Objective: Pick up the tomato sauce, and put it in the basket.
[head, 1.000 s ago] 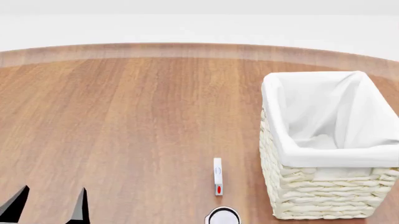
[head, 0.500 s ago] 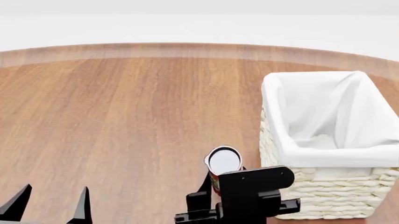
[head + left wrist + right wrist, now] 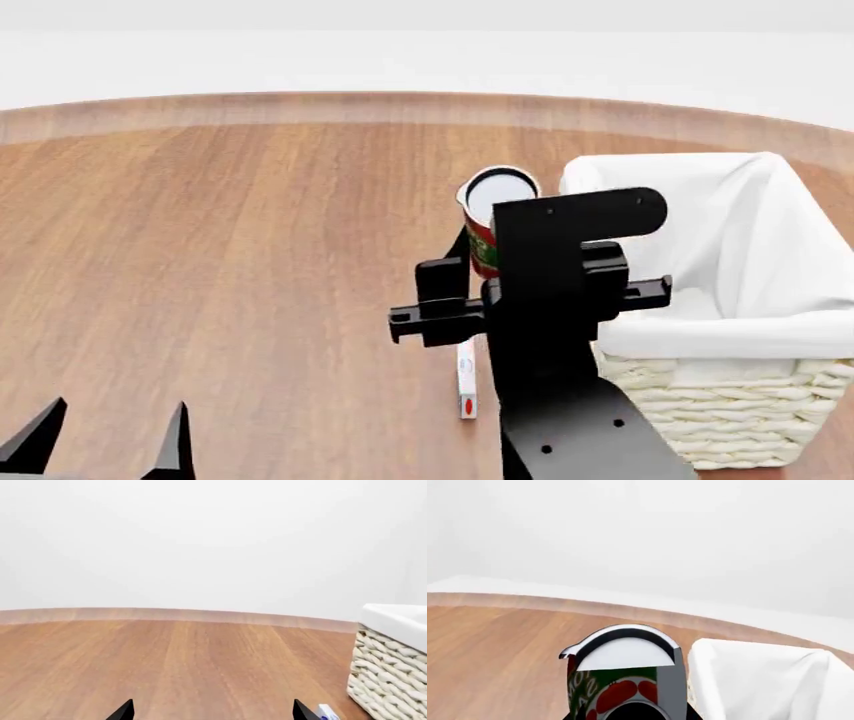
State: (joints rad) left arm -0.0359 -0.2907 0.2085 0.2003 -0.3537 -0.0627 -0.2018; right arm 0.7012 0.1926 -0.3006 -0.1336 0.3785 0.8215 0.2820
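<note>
Head view: the right gripper (image 3: pixel 470 262) holds the tomato sauce (image 3: pixel 491 212) in the air above the wooden surface (image 3: pixel 240 260), its fingers closed on the sides of the can. The can stands upright, its pale top facing up and its red and green label partly hidden behind the black arm. It hangs just beside the near-left corner of the basket (image 3: pixel 694 420), outside the rim and not over the opening. The basket sits on the right of the surface, its white cloth lining folded over the woven wall. A small white stick-shaped object with a red mark (image 3: pixel 466 381) lies flat on the surface below the arm, near the basket's left wall. At the lower left corner, the two dark fingertips of the left gripper (image 3: pixel 104 440) stand apart with nothing between them.

Left wrist view: the left gripper's (image 3: pixel 212 712) two fingertips show spread wide over bare wood, holding nothing. The basket's (image 3: pixel 387 675) woven wall appears at one edge.

Right wrist view: the can (image 3: pixel 620 680) fills the foreground, clamped between the fingers, its label showing red tomatoes on green. The basket's (image 3: pixel 760 680) white lining lies close beside it.
</note>
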